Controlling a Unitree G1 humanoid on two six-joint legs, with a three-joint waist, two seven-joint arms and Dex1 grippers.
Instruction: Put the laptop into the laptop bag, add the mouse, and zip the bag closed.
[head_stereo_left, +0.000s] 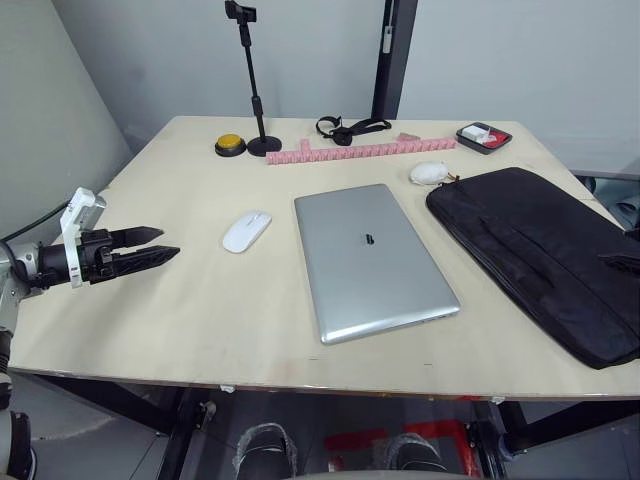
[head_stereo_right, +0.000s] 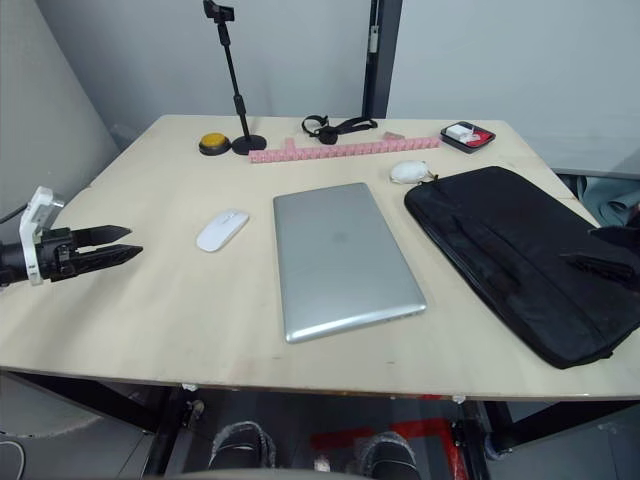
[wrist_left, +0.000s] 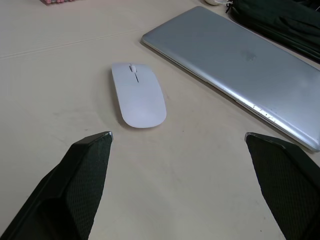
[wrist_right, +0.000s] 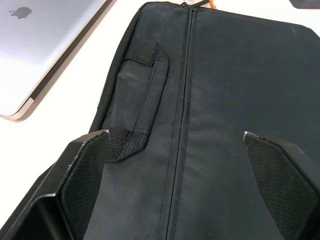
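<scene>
The left gripper (head_stereo_left: 160, 245) is held wide open and empty, left of the laptop (head_stereo_left: 372, 258) — the mouse (head_stereo_left: 246, 231) lies between them. The right gripper (wrist_right: 182, 150), also spread and empty, is poised over the laptop bag (head_stereo_left: 540, 250), right of the laptop.

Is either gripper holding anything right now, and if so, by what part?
Nothing is held. The left gripper is open short of the mouse; the right gripper is open over the laptop bag.
</scene>
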